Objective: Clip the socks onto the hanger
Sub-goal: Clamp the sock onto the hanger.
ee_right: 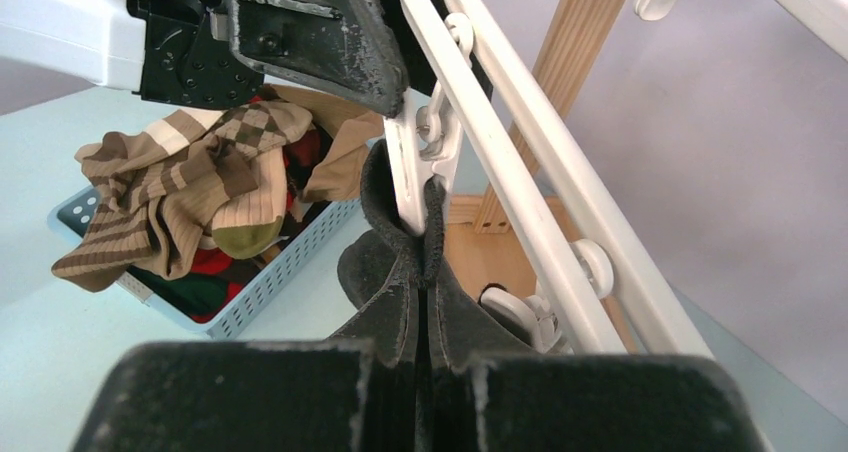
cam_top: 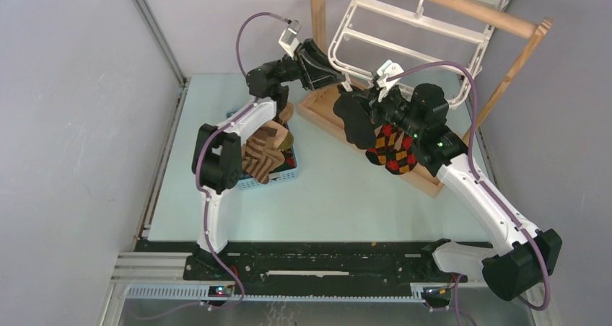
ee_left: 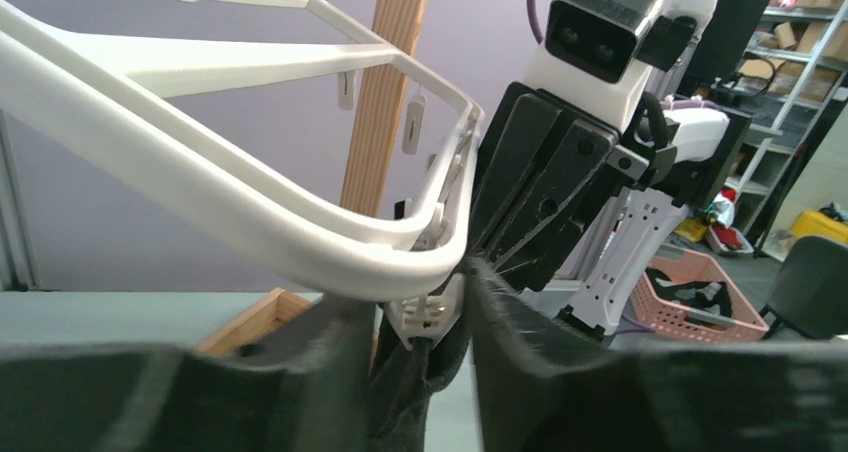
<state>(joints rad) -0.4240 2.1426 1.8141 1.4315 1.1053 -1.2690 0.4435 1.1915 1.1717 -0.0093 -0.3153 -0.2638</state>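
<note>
The white hanger (cam_top: 404, 41) hangs tilted from the wooden rail. One of its white clips (ee_left: 436, 312) grips the top of a black sock (ee_left: 408, 387). My left gripper (ee_left: 422, 307) is open, with a finger on either side of that clip. In the top view it sits at the hanger's lower edge (cam_top: 338, 75). My right gripper (ee_right: 428, 302) is shut on the same black sock (ee_right: 405, 234) just below the clip (ee_right: 412, 167). The sock's black body (cam_top: 353, 120) droops beside my right wrist. An argyle sock (cam_top: 392, 149) hangs under the right arm; what holds it is hidden.
A small blue basket (cam_top: 285, 176) left of centre holds brown striped socks (ee_right: 170, 187) and other socks. The wooden stand has a round rail (cam_top: 462, 9), an upright post (ee_left: 390, 82) and a tray-like base (cam_top: 325, 113) directly under the hanger. Grey walls close both sides.
</note>
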